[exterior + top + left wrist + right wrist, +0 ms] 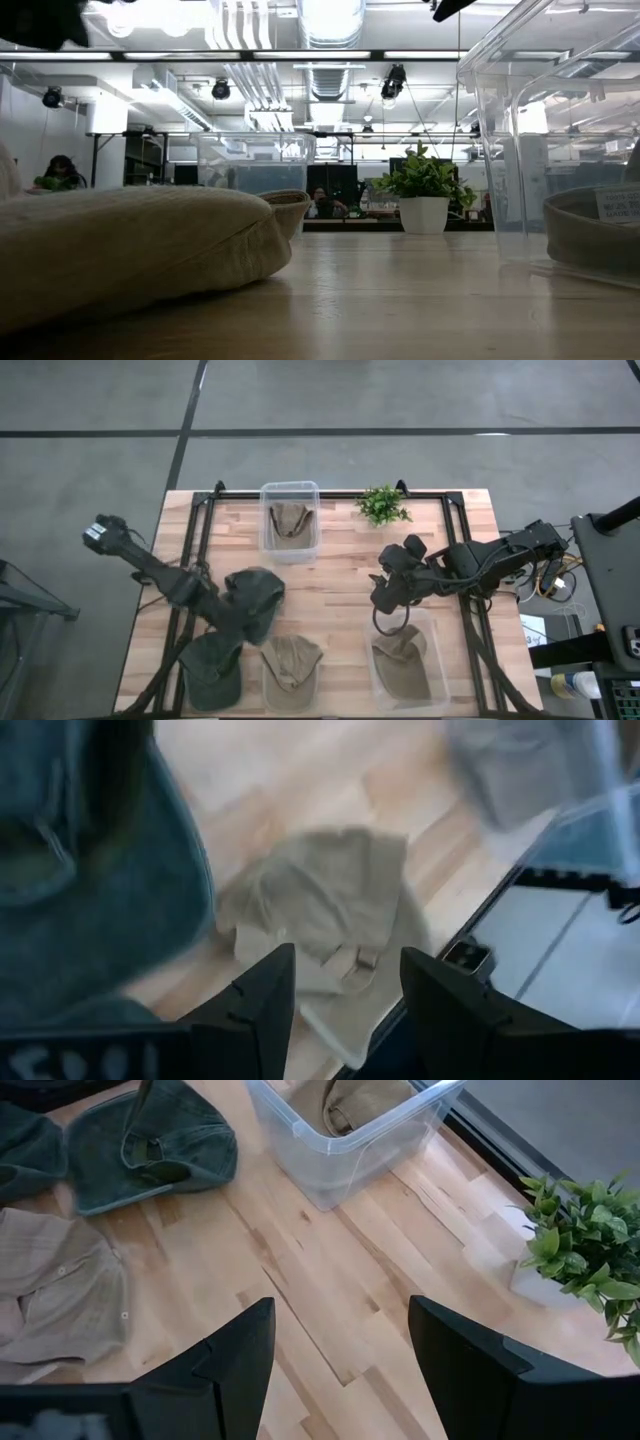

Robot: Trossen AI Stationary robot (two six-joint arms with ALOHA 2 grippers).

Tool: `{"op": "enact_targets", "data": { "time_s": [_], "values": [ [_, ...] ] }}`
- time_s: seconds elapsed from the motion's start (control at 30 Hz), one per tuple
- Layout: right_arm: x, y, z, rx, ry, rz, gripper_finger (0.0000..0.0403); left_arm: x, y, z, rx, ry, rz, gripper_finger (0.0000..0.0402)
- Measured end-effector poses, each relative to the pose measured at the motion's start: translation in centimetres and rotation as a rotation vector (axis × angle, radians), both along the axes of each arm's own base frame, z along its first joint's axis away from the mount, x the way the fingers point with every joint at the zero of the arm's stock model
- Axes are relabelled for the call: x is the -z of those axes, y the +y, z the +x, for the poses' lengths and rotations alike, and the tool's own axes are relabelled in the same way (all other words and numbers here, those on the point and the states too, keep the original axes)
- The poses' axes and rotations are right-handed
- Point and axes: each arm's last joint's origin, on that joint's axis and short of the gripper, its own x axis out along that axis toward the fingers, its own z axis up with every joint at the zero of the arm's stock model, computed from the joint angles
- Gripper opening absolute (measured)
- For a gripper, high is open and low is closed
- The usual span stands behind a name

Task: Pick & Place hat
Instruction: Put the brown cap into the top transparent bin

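A tan hat [290, 660] lies flat on the table near its front edge; it also shows in the left wrist view [330, 920] and the low view [130, 250]. Two dark green hats [255, 598] [212, 668] lie to its left. My left gripper [345, 995] is open and empty, above the table between the green hats and the tan hat [243, 628]. My right gripper [340, 1350] is open and empty above bare wood at the table's middle right [388, 595]. A second tan hat [405, 660] lies in the near right bin, and a third [290, 518] in the far bin.
A clear bin [290, 550] stands at the far middle and another [440, 695] at the near right. A small potted plant [382, 505] stands at the far edge. Bare wood [340, 590] lies between the two arms.
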Motion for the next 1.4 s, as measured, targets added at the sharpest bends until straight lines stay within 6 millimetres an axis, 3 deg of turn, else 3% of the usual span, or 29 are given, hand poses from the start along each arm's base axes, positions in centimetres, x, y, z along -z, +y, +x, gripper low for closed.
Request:
{"op": "enact_targets", "data": {
  "time_s": [0.4, 0.57, 0.7, 0.97, 1.4],
  "values": [
    [0.2, 0.2, -0.1, -0.007, 0.007, -0.002, 0.0224, 4.6, -7.1, 1.0, 0.049, 0.152, -0.136, 0.0174],
    [0.2, 0.2, -0.1, -0.009, 0.007, -0.002, 0.0224, 6.5, -8.9, 1.4, 0.058, 0.193, -0.145, 0.0174],
    [0.3, 0.2, -0.1, -0.009, 0.012, -0.003, 0.0224, 7.8, -9.4, 1.7, 0.063, 0.228, -0.119, 0.0174],
    [0.8, 0.2, -0.1, -0.007, 0.023, -0.005, 0.0224, 8.5, -9.9, 2.3, 0.083, 0.209, -0.121, 0.0174],
    [0.8, 0.2, 0.0, -0.007, 0.023, -0.004, 0.0224, 9.8, -8.8, 3.2, 0.100, 0.158, -0.089, 0.0174]
  ]
}}
